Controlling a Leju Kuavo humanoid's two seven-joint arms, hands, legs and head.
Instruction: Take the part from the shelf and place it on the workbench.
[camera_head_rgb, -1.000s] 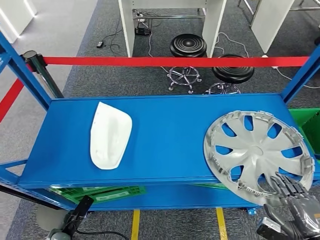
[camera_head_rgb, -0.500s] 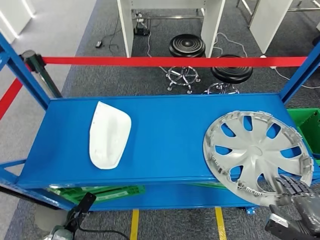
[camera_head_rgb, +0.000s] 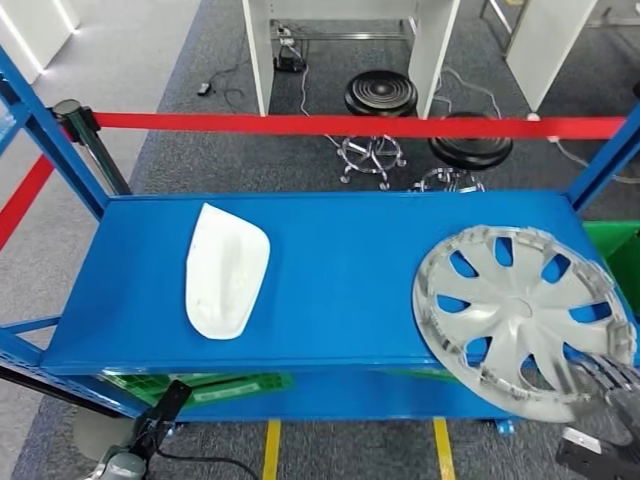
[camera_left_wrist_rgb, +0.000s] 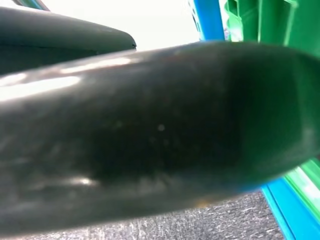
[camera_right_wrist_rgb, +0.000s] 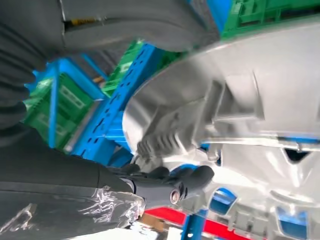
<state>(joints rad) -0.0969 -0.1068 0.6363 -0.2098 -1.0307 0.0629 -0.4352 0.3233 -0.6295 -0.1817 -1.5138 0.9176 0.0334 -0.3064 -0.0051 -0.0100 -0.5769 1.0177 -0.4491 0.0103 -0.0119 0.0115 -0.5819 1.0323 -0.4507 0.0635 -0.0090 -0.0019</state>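
A silver hubcap (camera_head_rgb: 521, 318) lies at the right end of the blue shelf (camera_head_rgb: 340, 280), its near rim hanging over the shelf's front edge. My right hand (camera_head_rgb: 613, 376) grips that near rim at the lower right. In the right wrist view the dark fingers (camera_right_wrist_rgb: 171, 179) curl under the hubcap's ribbed rim (camera_right_wrist_rgb: 241, 100) and the thumb (camera_right_wrist_rgb: 132, 22) lies on the other side. A white moulded part (camera_head_rgb: 225, 270) rests on the left half of the shelf, untouched.
Blue uprights (camera_head_rgb: 53, 150) frame the shelf, and a red barrier tape (camera_head_rgb: 355, 125) runs behind it. Green crates (camera_head_rgb: 196, 385) sit on the lower level and at the right (camera_head_rgb: 623, 250). Two black stools (camera_head_rgb: 381, 95) and white table legs stand beyond.
The hubcap has slid a little toward the near right, further over the shelf's front edge, with my right hand moving down and right with it. The camera has shifted slightly.
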